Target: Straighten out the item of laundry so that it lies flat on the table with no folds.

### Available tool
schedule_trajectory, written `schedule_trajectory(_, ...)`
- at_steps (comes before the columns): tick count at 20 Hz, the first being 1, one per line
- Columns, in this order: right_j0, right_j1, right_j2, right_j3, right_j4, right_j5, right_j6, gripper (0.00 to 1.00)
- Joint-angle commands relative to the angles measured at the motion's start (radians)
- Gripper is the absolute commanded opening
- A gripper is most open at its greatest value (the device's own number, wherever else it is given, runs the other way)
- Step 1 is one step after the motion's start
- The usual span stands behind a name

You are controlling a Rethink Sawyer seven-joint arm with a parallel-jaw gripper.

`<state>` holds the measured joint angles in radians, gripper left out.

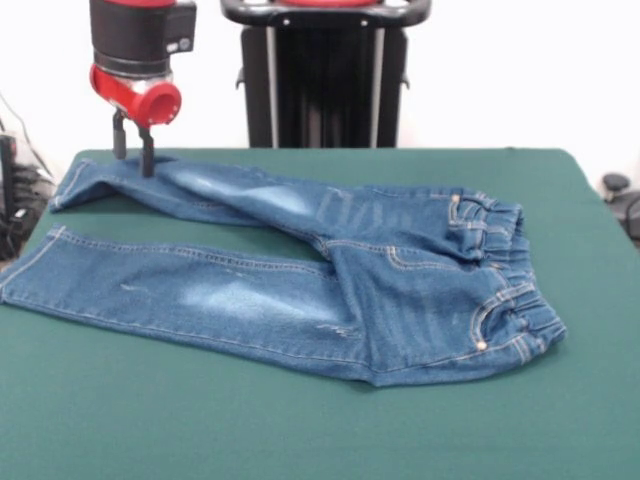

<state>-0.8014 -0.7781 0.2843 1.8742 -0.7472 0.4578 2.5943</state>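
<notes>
End effector (133,150) at the far leg's cuff end, upper left of the front view; its two dark fingers (147,152) stand slightly spread, tips down well above the denim, nothing visibly pinched. Jeans (330,280) lie across the middle of the green counter (300,430), waistband to the right, legs splayed left. Near leg looks flat; the far leg twists and creases toward the crotch. Judgement: this position suits tugging the cuff outward to straighten that leg.
</notes>
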Motion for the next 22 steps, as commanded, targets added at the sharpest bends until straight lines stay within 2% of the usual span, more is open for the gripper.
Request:
schedule_trajectory(1, -0.012, -0.006, 0.105, 0.099, -0.048, 0.033, -0.27, 1.0)
schedule_trajectory(4, -0.033, -0.005, 0.113, 0.106, -0.064, 0.022, -0.28, 1.0)
schedule_trajectory(10, -0.025, 0.036, 0.09, 0.082, -0.143, -0.035, -0.223, 1.0)
schedule_trajectory(13, -0.011, 0.049, 0.07, 0.071, -0.181, -0.038, -0.199, 1.0)
schedule_trajectory(22, -0.035, 0.089, 0.061, 0.08, -0.266, -0.035, -0.204, 1.0)
